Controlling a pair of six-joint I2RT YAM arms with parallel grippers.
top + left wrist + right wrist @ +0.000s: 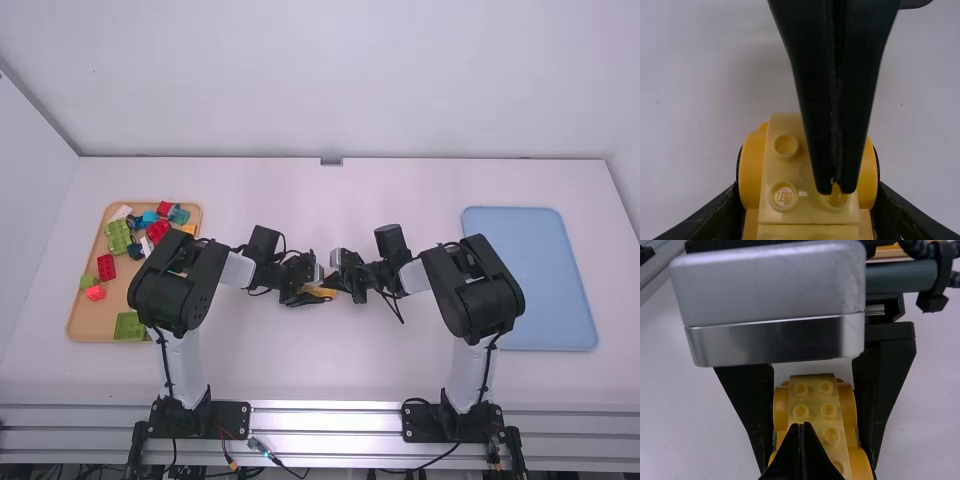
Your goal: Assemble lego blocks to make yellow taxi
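- Left gripper [316,293]: pinching yellow LEGO assembly [792,172], one finger per side, over middle of table.
- Right gripper [331,285]: fingers pressed together, nothing between them. Tips at the assembly's studded top in both wrist views; can't confirm contact.
- Assembly: paler studded strip on top, two columns of studs, deeper yellow rounded pieces [781,405] bulging out both sides. Off to the side of both trays, between the arms.
- Silver housing [775,305] on left wrist, large in right wrist view, partly above left gripper's fingers.
- Near edge, high view: metal rail [325,418], both arms' black bases on it, cables nearby.
- Left arm [181,360] and right arm [468,375] bent in toward each other, grippers meeting at the assembly.
- Wooden tray [84,322], left side of table, loose blocks in it. Near end: dark green block [130,326]. Further up: light red block [95,293], red block [106,267]. Beyond: bright green blocks [118,236], then white, blue, teal and more red pieces bunched at far end. Left arm covers part of tray.
- Light blue tray [530,275], right side, beyond right arm's elbow.
- White table [400,190] under all of it.
- Pale back wall [330,80] behind far table edge.
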